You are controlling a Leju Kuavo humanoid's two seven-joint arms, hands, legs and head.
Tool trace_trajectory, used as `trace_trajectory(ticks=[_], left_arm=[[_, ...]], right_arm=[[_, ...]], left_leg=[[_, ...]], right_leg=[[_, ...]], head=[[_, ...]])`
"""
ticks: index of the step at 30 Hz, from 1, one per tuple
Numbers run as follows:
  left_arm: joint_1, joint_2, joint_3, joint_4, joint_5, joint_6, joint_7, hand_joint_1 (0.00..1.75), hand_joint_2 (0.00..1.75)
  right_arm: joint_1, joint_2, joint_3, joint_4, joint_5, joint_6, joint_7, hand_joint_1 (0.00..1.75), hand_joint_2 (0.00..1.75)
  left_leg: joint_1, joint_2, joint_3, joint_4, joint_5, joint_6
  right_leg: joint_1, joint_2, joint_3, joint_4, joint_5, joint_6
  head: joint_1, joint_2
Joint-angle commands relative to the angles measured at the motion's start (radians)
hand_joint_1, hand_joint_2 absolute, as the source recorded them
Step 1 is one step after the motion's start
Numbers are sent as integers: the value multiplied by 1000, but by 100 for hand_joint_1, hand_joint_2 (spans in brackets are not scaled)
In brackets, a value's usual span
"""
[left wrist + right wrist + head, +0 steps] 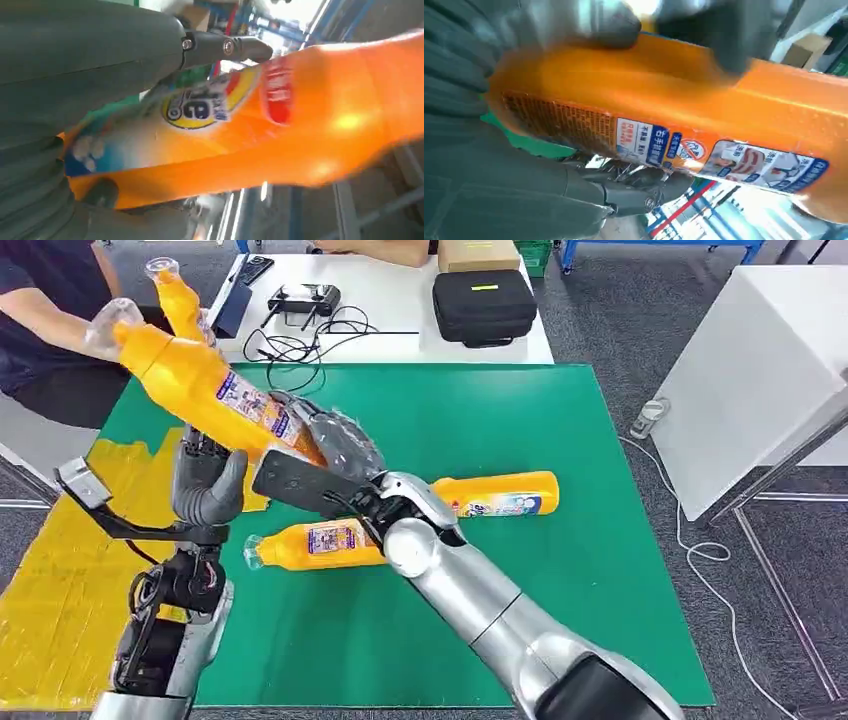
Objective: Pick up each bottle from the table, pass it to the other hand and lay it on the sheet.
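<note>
On the green-covered desk (pixel 600 540), two orange plastic bottles lay on their sides: a near one (pixel 315 544) and another (pixel 505 493) to its right. Above them, the right hand (pixel 335 440) gripped the base of a tilted orange bottle with a clear cap (pixel 200 385). The left hand (pixel 207 483) was beneath it; whether it gripped, I could not tell. The yellow sheet (pixel 50 580) lay left.

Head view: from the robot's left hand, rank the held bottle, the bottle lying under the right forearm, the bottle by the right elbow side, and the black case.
1. Held bottle, right at the left hand.
2. Bottle under the right forearm, on the green mat.
3. Far bottle, lying further right on the mat.
4. Black case, on the white table behind.
</note>
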Motion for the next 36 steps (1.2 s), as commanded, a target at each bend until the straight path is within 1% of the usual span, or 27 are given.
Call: trace_trajectory(ticks=[1,3,6,7,9,12,16,17,18,19,22,23,24,28,29,30,31,32,33,34,35,36], left_arm=[[-93,-8,-58,92,13,6,18,0,175],[-86,1,-39,92,25,0,19,0,175],[-82,4,-33,91,25,-6,20,0,175],[-81,2,-33,91,25,-6,21,0,175],[-73,4,-22,89,31,-14,27,0,175],[-70,7,-16,107,54,-45,49,0,175],[-64,-10,-4,103,16,-25,21,0,175],[-68,-14,1,106,0,-16,15,105,175],[-78,-19,10,115,-25,-4,1,175,175],[-83,-21,16,120,-31,2,-3,175,175],[-93,-22,39,140,-42,10,-11,175,175],[-92,-21,46,141,-47,17,-16,175,175],[-89,-18,52,140,-51,22,-19,175,175],[-56,-13,74,98,-54,49,-23,175,175],[-49,-14,81,88,-54,57,-23,175,175],[-45,-14,86,82,-55,63,-23,175,175],[-40,-13,90,77,-56,64,-21,175,175],[-40,-14,97,75,-57,69,-21,175,175],[-44,-14,107,80,-75,85,-25,175,175],[-45,-12,109,80,-75,86,-25,175,175],[-51,-8,116,87,-112,128,-48,175,175],[-63,4,130,104,-175,192,-78,175,175]], right_arm=[[19,7,291,6,-36,-20,23,175,175],[52,7,326,11,-26,-23,16,175,175],[60,7,333,14,-27,-32,12,175,175],[55,7,332,17,-27,-31,11,175,175],[70,7,354,27,-16,-15,8,175,175],[93,7,375,48,7,-24,4,175,175],[100,7,372,87,12,-33,6,175,175],[101,7,363,94,12,-40,8,175,175],[103,7,347,105,16,-50,8,175,175],[104,7,338,110,18,-52,8,175,175],[109,-1,301,119,30,-57,5,175,175],[112,-5,292,117,35,-56,5,175,175],[113,-7,285,117,44,-55,5,175,175],[111,-11,261,111,74,-49,13,175,175],[107,-13,261,110,91,-62,24,75,175],[107,-14,252,106,94,-72,25,75,175],[106,-16,247,103,93,-61,25,0,175],[105,-20,239,97,93,-59,28,0,175],[107,-31,216,78,85,-57,17,0,175],[104,-34,214,78,85,-56,17,0,175],[104,-42,206,63,90,-67,22,0,0],[108,-57,183,33,86,-65,16,0,0]], left_leg=[[1,-2,1,0,0,-1],[1,-2,2,-1,0,-2],[2,-2,3,-1,-1,-2],[2,-1,2,-1,0,-2],[3,-2,3,0,-1,-3],[2,-3,3,-2,0,-2],[3,-4,3,-1,0,-2],[3,-5,2,-1,0,-2],[3,-5,3,-1,0,-2],[2,-4,2,-1,0,-2],[3,-7,2,0,0,-2],[2,-5,1,0,0,-2],[3,-6,2,0,0,-2],[3,-5,2,0,0,-2],[3,-5,2,0,-1,-3],[2,-4,1,0,0,-2],[3,-4,3,0,-1,-3],[2,-3,2,0,0,-2],[3,-4,2,0,-1,-2],[2,-2,0,0,0,-2],[3,-4,1,1,-1,-2],[2,-3,0,1,0,-2]], right_leg=[[1,-3,2,0,-1,0],[2,-3,3,-1,-1,0],[2,-3,5,-2,-1,0],[2,-2,3,-2,0,0],[3,-4,5,-1,-1,0],[2,-4,5,-3,-1,0],[3,-6,5,-3,-1,0],[3,-6,4,-2,-1,0],[3,-7,6,-2,-2,0],[3,-6,4,-2,-1,0],[3,-9,5,-2,-2,0],[2,-6,3,-2,-1,0],[3,-8,4,-2,-2,0],[3,-7,4,-2,-1,0],[4,-8,5,-2,-2,0],[3,-6,3,-2,-1,0],[3,-7,5,-2,-2,0],[3,-5,3,-2,-1,0],[3,-6,4,-2,-1,0],[3,-4,1,-1,-1,0],[3,-6,3,-1,-2,0],[3,-5,1,-1,-1,0]], head=[[0,0],[0,0],[0,0],[0,0],[0,0],[0,0],[-1,0],[0,0],[-1,0],[0,0],[0,0],[0,0],[0,0],[0,0],[-1,0],[0,0],[-1,0],[0,0],[-1,0],[0,0],[-1,0],[0,0]])
